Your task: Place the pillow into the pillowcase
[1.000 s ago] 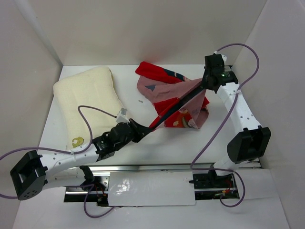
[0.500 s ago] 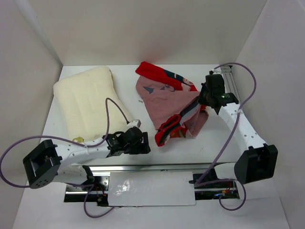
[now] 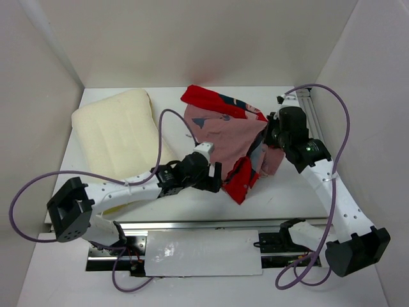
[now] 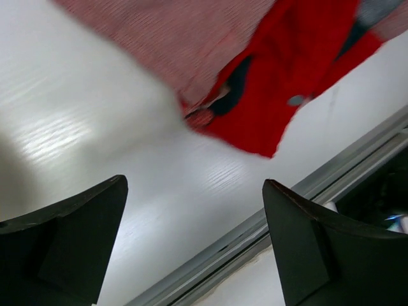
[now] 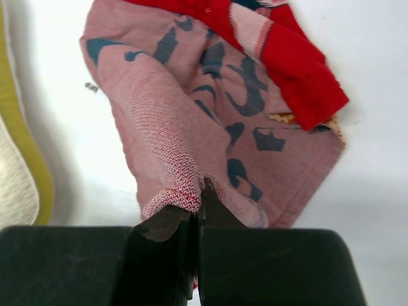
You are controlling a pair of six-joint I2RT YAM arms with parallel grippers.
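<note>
The cream pillow [image 3: 115,131] lies flat at the back left of the table; its yellow-edged side shows at the left of the right wrist view [image 5: 14,182]. The pillowcase [image 3: 223,128] is a crumpled heap mid-table, faded pink with dark marks on top and red folds at its edges [image 5: 210,95]. My right gripper [image 3: 268,134] is shut on a pink fold of it [image 5: 201,191]. My left gripper [image 3: 214,176] hovers low just left of the heap's red near corner [image 4: 255,102], jaws wide open [image 4: 194,185] with only bare table between them.
A metal rail [image 3: 192,225] runs along the table's near edge, close under the left gripper [image 4: 255,236]. White walls enclose the table on three sides. Purple cables [image 3: 160,137] loop over both arms, one arching above the pillow's near corner.
My left gripper let go of the pillowcase's red edge, opened wide and slid right toward the heap. The stretched cloth fell slack. My right arm swung nearer, still gripping.
</note>
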